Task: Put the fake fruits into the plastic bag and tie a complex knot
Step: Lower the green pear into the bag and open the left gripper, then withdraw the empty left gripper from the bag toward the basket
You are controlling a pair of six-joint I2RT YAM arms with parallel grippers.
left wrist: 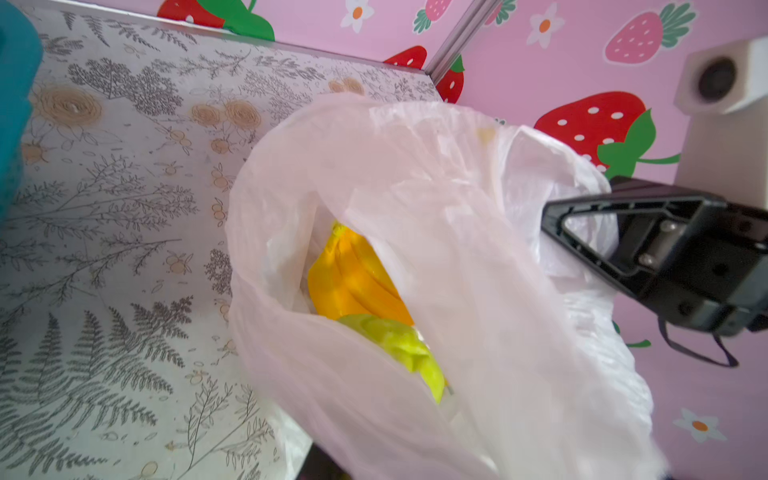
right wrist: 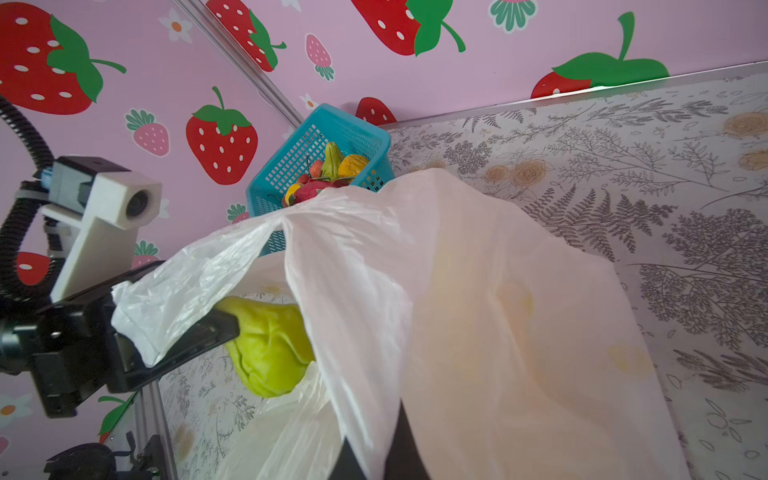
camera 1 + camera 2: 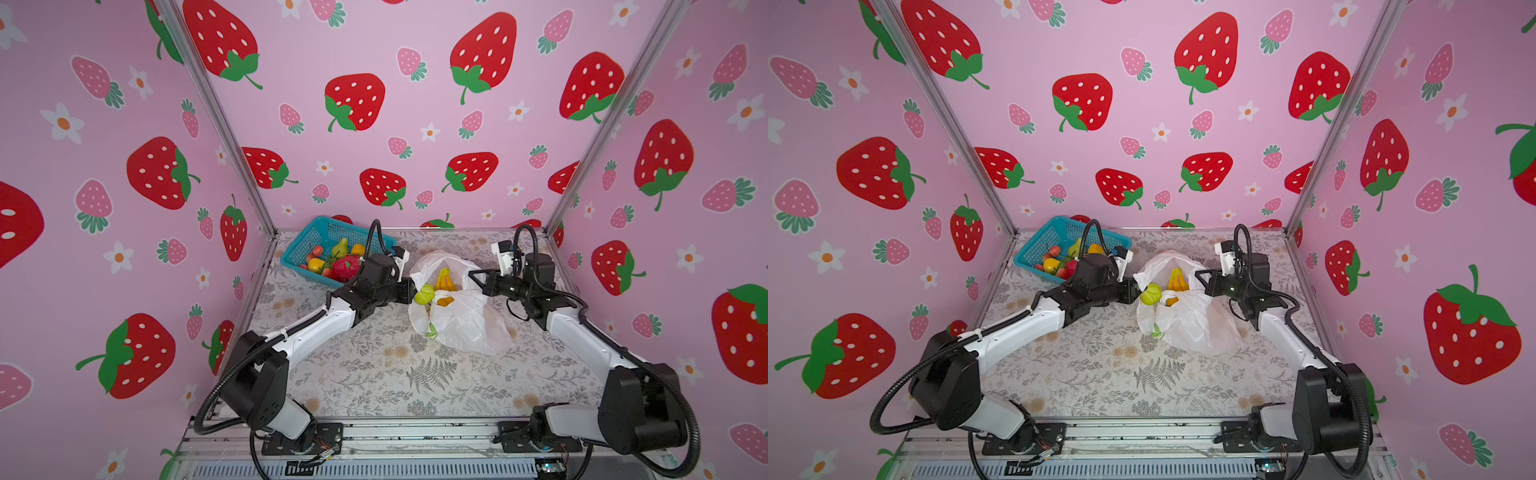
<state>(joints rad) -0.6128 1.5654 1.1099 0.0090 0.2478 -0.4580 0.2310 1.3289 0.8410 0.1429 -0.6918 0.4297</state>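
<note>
The plastic bag (image 3: 461, 320) (image 3: 1187, 324) lies mid-table with its mouth open towards the back. A yellow banana bunch (image 3: 444, 280) (image 1: 353, 274) and an orange-yellow fruit (image 3: 445, 301) sit inside. My left gripper (image 3: 415, 293) (image 3: 1139, 293) is shut on a green ridged fruit (image 3: 424, 294) (image 2: 270, 353) at the mouth's left edge, with a bag handle (image 2: 166, 299) draped over its fingers. My right gripper (image 3: 471, 274) (image 2: 374, 436) is shut on the bag's film at the mouth's right edge. No knot shows.
A teal mesh basket (image 3: 307, 237) (image 2: 332, 124) stands tilted in the back left corner. It holds a pink dragon fruit (image 3: 345, 268) and several other small fruits. Strawberry-print walls close in the left, back and right. A metal rail (image 3: 415, 432) runs along the front.
</note>
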